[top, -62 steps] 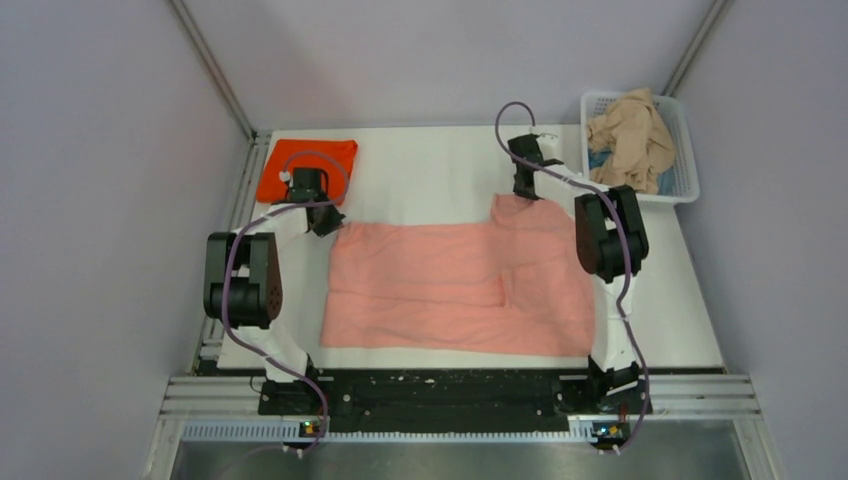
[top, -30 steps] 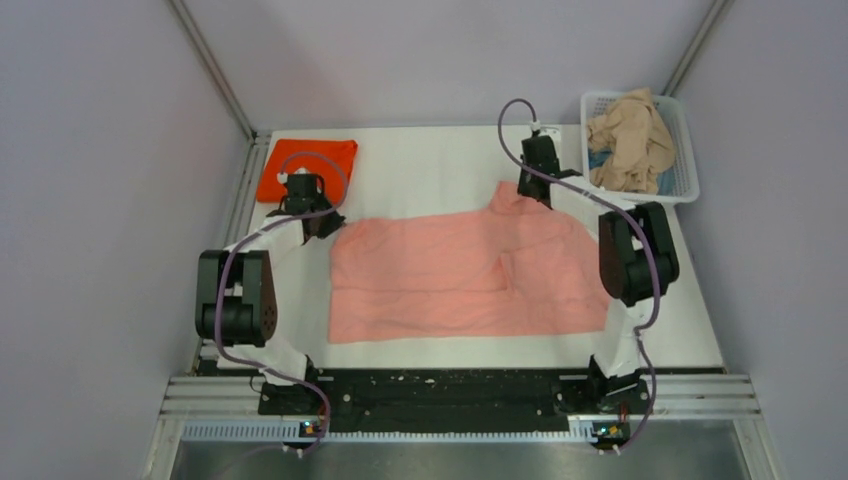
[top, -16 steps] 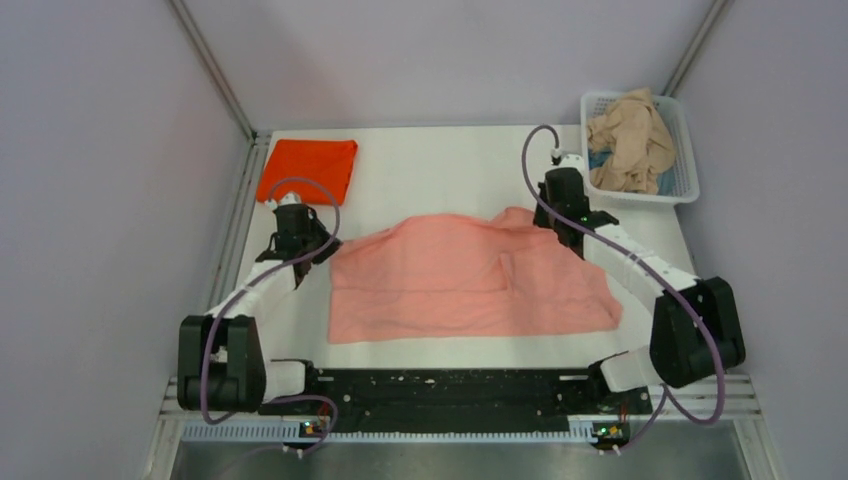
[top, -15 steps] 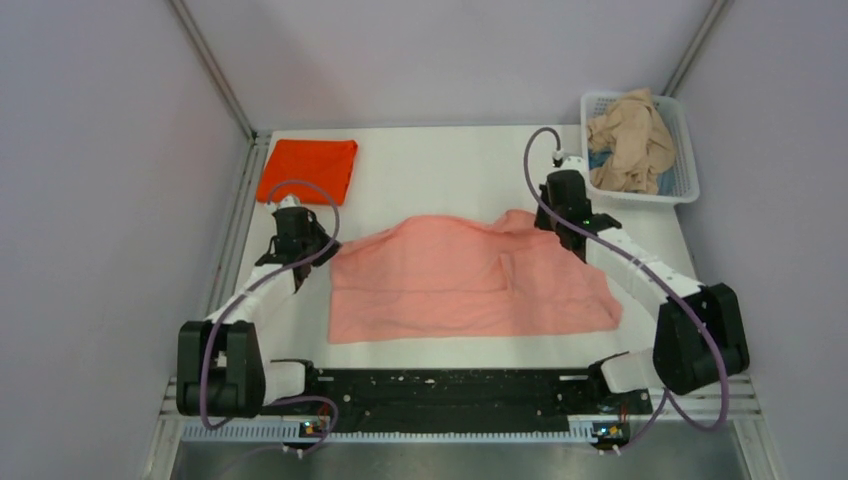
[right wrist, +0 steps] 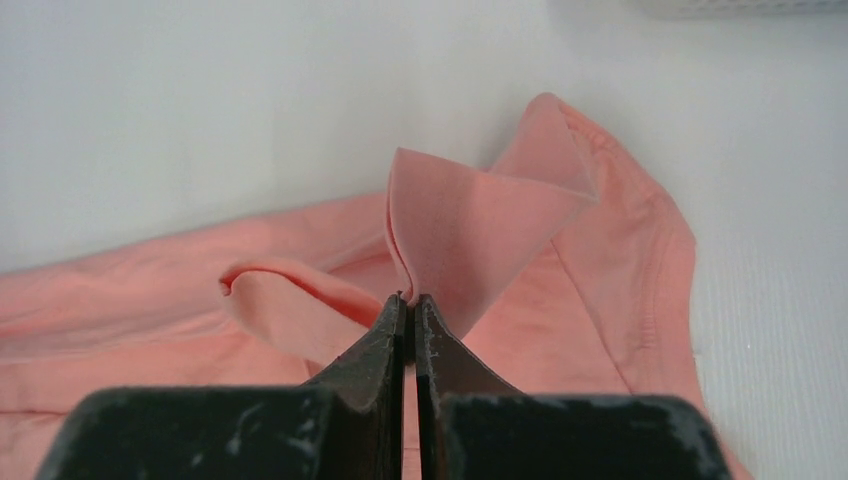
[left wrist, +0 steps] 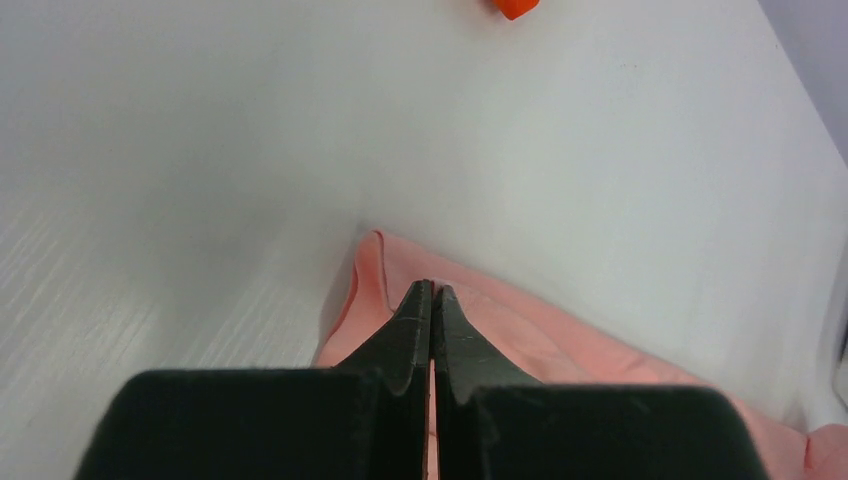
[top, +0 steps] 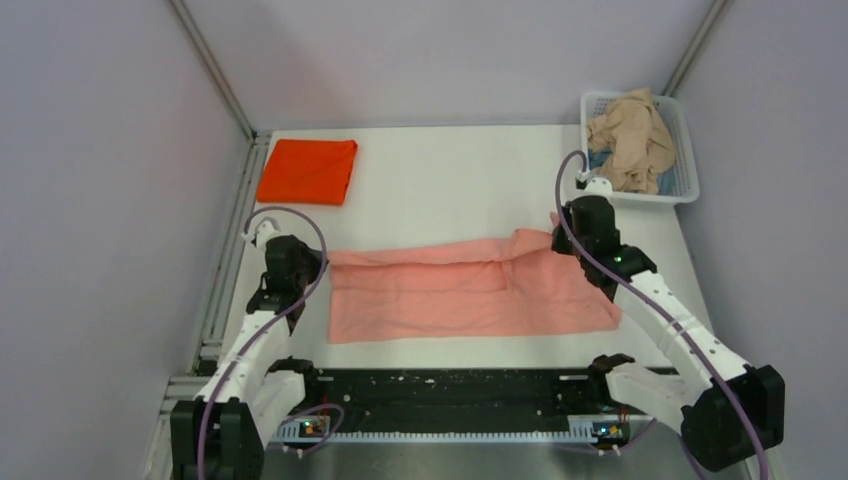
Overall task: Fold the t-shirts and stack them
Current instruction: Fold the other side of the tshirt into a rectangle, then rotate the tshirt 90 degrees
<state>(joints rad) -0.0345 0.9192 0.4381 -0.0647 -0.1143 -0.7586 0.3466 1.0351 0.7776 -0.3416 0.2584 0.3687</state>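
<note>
top view: you see the salmon-pink t-shirt lying as a long, low band across the near middle of the counter, with overlapped layers showing along its length. the left fingers meet its far left corner, and the right fingers meet its far right corner, where a small peak of cloth stands up. the orange-red t-shirt lies folded flat at the far left of the counter, well apart from the pink one. the beige-tan t-shirt sits crumpled in the white basket at the far right.

left wrist view: you see the left fingers pressed together, with a thin line of pink showing in the seam between them, so they are closed on the edge of the salmon-pink t-shirt. the cloth spreads away to the right, low on the counter. a corner of the orange-red t-shirt shows at the top edge.

right wrist view: you see the right fingers closed on a raised fold of the salmon-pink t-shirt. the pinched flap stands upright just past the tips. a rolled lip of cloth curls to their left, and the rest lies flat on the counter.
</note>
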